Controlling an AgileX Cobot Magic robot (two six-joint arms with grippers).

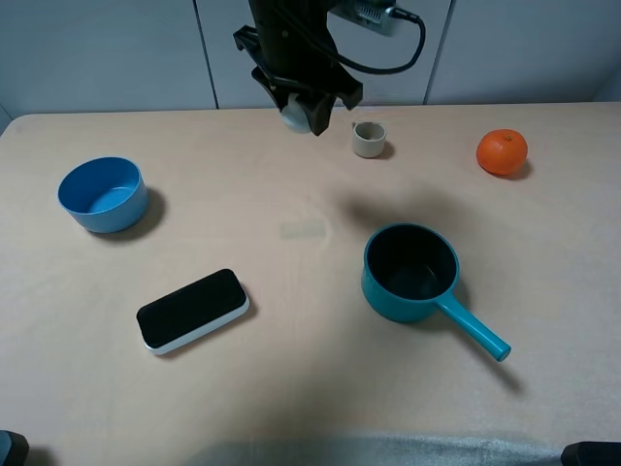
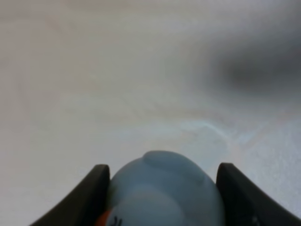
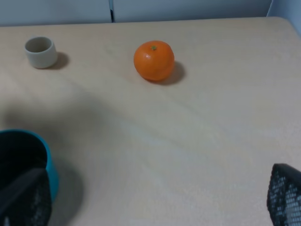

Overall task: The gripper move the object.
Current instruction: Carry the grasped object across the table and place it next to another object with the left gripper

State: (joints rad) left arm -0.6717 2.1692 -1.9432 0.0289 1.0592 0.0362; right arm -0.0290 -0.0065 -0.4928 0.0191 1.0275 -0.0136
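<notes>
As the end effector (image 2: pixel 163 169) hangs aloft, its jaws pinch the duck (image 2: pixel 164 197).

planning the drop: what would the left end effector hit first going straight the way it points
Likely bare table, the held duck touching before the left end effector itself; depth is unclear.

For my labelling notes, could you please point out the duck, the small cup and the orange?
Duck (image 2: pixel 164 188): left wrist view, its rounded pale-blue body.
Cup (image 1: pixel 369 143): high view, its outer wall.
Orange (image 1: pixel 502 152): high view, middle of its peel.
</notes>
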